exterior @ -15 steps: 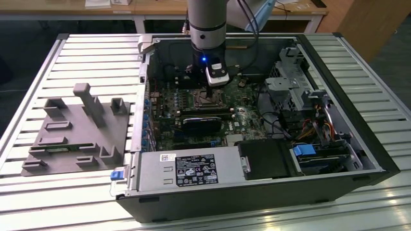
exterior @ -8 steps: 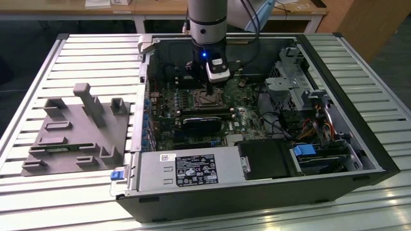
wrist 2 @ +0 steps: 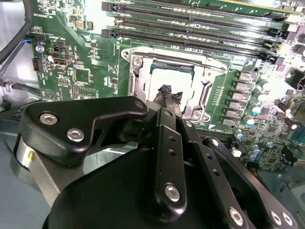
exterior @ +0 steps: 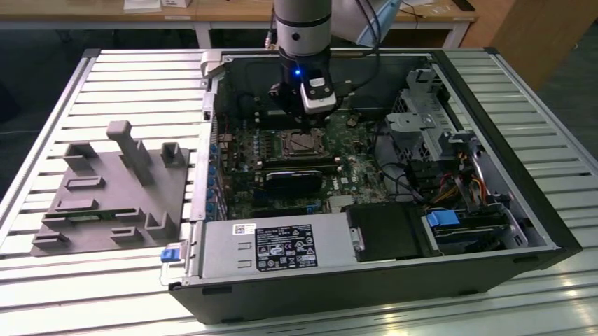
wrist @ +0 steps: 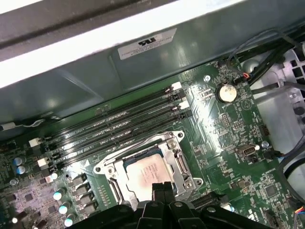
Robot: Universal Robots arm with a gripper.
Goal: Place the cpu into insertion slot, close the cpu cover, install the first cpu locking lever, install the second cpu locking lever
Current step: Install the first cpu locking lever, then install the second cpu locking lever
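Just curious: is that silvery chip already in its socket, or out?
In: the cpu lies flat inside the insertion slot, framed by the cpu cover.

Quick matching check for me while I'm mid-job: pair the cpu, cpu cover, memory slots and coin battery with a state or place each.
Things:
1. cpu
2. cpu cover
3. memory slots
4. coin battery

Descriptions:
A. silvery frame lying down around the chip
B. long, black, in a row beside the socket
C. round and pale, on the green board
D. grey metal top showing through the frame's window, just past the hand

Pairs: 1-D, 2-A, 3-B, 4-C
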